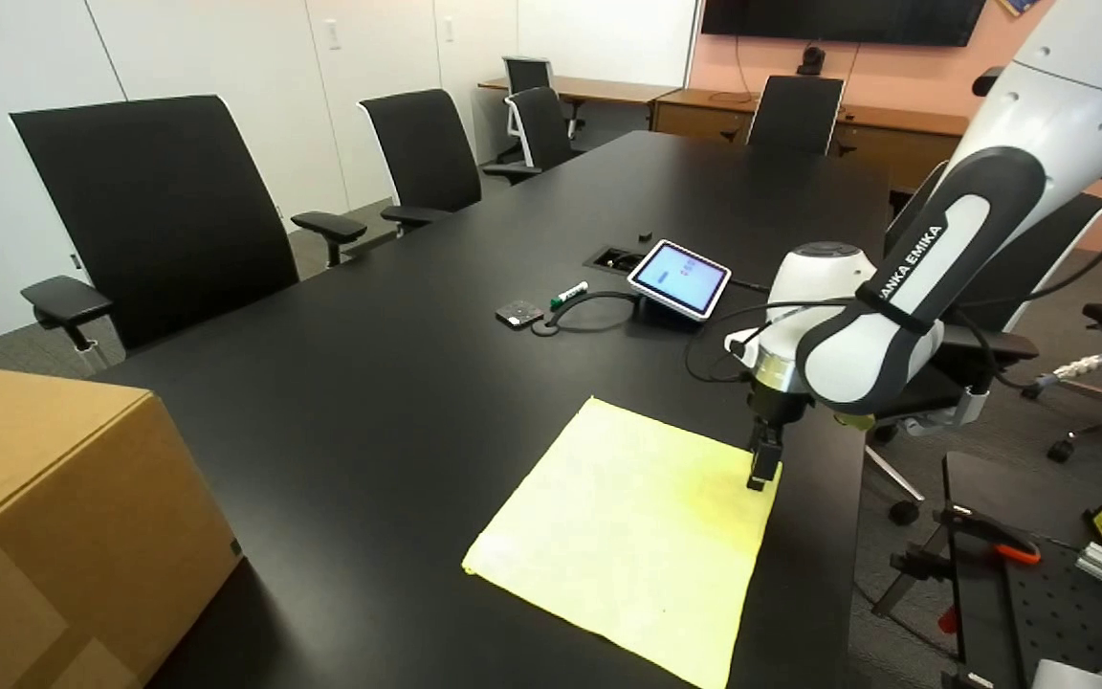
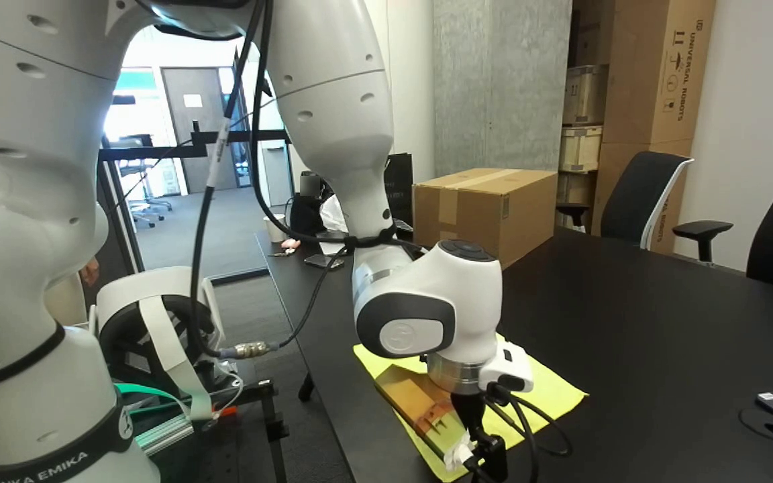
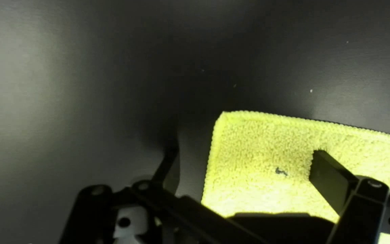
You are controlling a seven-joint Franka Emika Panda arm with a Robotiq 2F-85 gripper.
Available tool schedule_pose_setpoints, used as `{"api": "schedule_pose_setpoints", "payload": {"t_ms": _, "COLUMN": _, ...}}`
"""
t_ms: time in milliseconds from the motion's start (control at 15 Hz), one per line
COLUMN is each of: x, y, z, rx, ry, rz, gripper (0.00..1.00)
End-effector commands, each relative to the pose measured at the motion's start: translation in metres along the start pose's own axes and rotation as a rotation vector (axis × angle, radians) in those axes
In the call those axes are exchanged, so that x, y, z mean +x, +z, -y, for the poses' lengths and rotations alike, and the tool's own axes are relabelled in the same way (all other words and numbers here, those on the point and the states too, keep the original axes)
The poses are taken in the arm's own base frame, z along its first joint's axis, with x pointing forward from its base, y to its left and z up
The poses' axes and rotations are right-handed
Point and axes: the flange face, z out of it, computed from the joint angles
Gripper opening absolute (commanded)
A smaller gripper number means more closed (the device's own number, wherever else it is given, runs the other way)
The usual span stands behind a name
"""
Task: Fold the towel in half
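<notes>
The towel (image 1: pixel 623 536) lies spread flat on the table (image 1: pixel 398 402). In an exterior view, the gripper (image 1: pixel 761 469) is positioned at its two o'clock corner, the box (image 1: pixel 111 536) at nine o'clock. Wrist view: fingers (image 3: pixel 332 179) parted, towel edge between them.

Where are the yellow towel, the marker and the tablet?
Yellow towel (image 1: pixel 635 534), in an exterior view: its middle.
Marker (image 1: pixel 570 293), in an exterior view: its barrel.
Tablet (image 1: pixel 682 277), in an exterior view: lit screen.
</notes>
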Motion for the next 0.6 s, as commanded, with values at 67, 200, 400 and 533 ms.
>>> {"api": "schedule_pose_setpoints", "payload": {"t_ms": 67, "x": -0.002, "y": 0.005, "z": 0.001, "rx": -0.034, "ry": -0.007, "rz": -0.027, "gripper": 1.00}}
{"api": "schedule_pose_setpoints", "payload": {"t_ms": 200, "x": -0.001, "y": 0.003, "z": 0.004, "rx": -0.038, "ry": -0.009, "rz": -0.026, "gripper": 1.00}}
{"api": "schedule_pose_setpoints", "payload": {"t_ms": 400, "x": 0.001, "y": 0.003, "z": 0.009, "rx": -0.044, "ry": -0.009, "rz": -0.017, "gripper": 1.00}}
{"api": "schedule_pose_setpoints", "payload": {"t_ms": 533, "x": 0.003, "y": 0.003, "z": 0.012, "rx": -0.049, "ry": -0.003, "rz": -0.014, "gripper": 1.00}}
